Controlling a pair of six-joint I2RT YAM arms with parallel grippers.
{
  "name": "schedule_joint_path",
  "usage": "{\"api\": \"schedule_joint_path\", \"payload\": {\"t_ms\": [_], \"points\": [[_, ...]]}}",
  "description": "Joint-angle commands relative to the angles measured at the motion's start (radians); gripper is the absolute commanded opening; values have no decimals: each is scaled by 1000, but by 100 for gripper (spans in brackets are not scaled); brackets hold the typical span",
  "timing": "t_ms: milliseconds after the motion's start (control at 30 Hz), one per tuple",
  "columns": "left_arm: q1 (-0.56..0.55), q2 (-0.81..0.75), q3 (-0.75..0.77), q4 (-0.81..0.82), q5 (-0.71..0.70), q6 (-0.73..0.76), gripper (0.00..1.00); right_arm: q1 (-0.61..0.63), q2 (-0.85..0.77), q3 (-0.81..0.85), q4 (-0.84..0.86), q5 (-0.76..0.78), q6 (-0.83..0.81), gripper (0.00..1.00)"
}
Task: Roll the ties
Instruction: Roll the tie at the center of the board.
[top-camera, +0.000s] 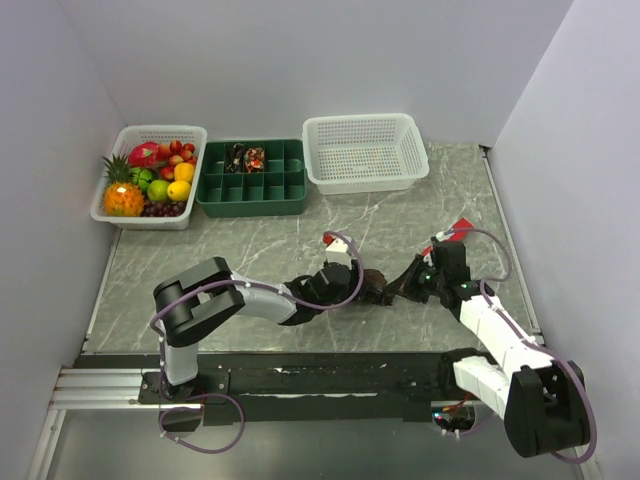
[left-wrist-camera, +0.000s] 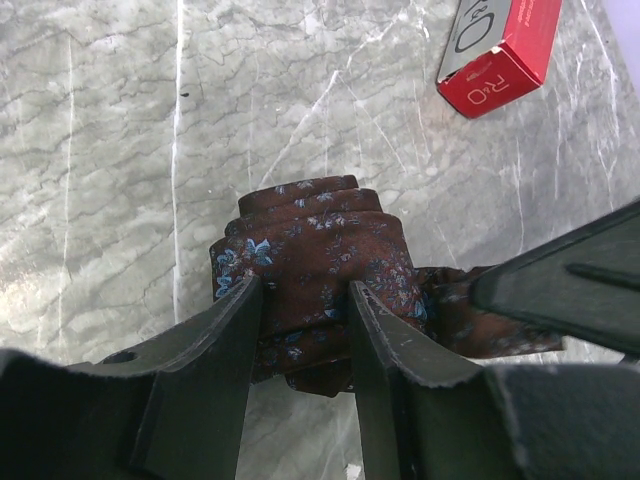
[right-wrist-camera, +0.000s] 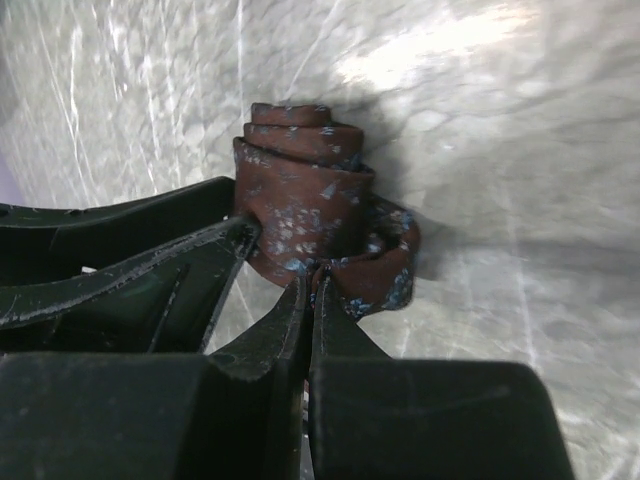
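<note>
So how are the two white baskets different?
The left white basket is packed with fruit; the right white basket is empty. The left one looks a bit narrower, the right one wider. Both are white, meshy, and sit beside the green tray at the back.

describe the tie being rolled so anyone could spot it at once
On the grey marble table, look between the two arms. The tie is a tight brown roll with pale blue flecks, clamped by the left gripper, its tail pinched in the right gripper. It lies on the marble; the other ties sit in the green tray.
</note>
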Motion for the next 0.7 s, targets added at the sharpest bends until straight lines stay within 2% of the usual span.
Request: {"api": "schedule_joint_path", "payload": {"t_ms": [0,167,500,667], "points": [[-39,28,-22,-53,-26,-10,45,28,57,35,92,-23,-3,0],[-62,29,-22,-59,-67,-3,45,33,137,65,138,-23,-14,0],[-90,45,-9,-69,-109,7,45,37,163,127,224,-87,-20,0],[-93,55,4,-76,-112,4,45,74,287,153,221,-113,-46,0]]}}
